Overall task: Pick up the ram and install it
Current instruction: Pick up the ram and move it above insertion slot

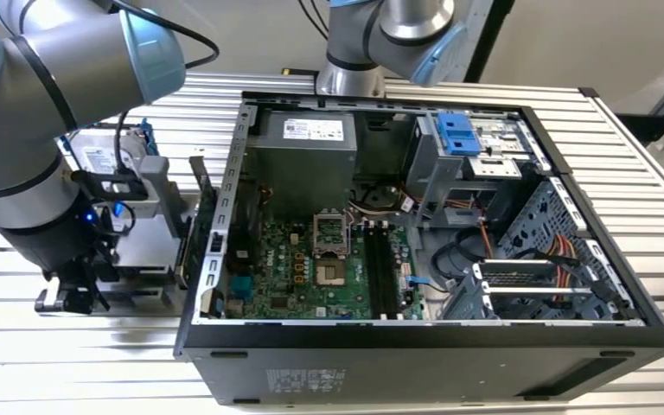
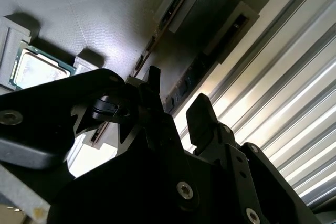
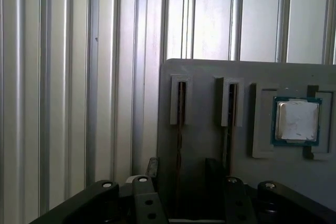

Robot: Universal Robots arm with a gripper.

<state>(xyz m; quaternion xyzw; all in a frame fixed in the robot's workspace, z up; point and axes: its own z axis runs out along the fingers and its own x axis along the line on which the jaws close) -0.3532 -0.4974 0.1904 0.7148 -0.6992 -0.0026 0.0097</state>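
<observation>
The gripper (image 3: 182,163) is down low over the gray holder (image 3: 205,77), jaws open pretty wide and nothing in them. Its fingers (image 3: 152,167) sit either side of the ram stick (image 3: 180,124), which stands on edge in one of the holder's slots. A second stick (image 3: 228,129) is in the next slot over, and the processor (image 3: 297,120) is in a recess past that. The open computer case (image 1: 424,346) stands just beside the holder.

Open computer case (image 1: 424,354) on ribbed table (image 1: 643,164) (processor (image 3: 297,120) in holder (image 3: 205,129)).

Arm (image 1: 21,186) bent low — fingers (image 2: 202,121) parted.
</observation>
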